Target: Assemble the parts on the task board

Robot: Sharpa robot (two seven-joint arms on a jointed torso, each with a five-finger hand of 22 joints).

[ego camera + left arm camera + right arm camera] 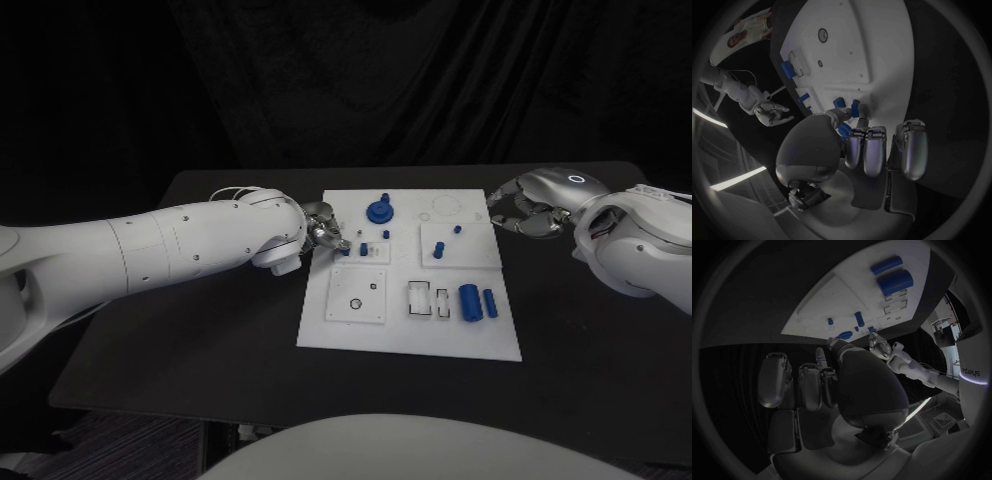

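Observation:
The white task board (411, 330) lies in the middle of the black table. My left hand (325, 232) is at the board's left edge, where its thumb and a finger pinch a small blue peg (346, 251), also visible in the left wrist view as the peg (856, 107) at the fingertips (862, 121). A blue gear-like part (381, 210) stands near the board's far edge. Two blue cylinders (469, 300) lie in the near right area. My right hand (522, 212) hovers at the board's far right edge with its fingers loosely apart and holds nothing.
More small blue pegs (437, 243) stand on the raised square plates (358, 298) of the board. Black table (216, 330) surrounds the board on all sides, with wide room on the left and near the front edge.

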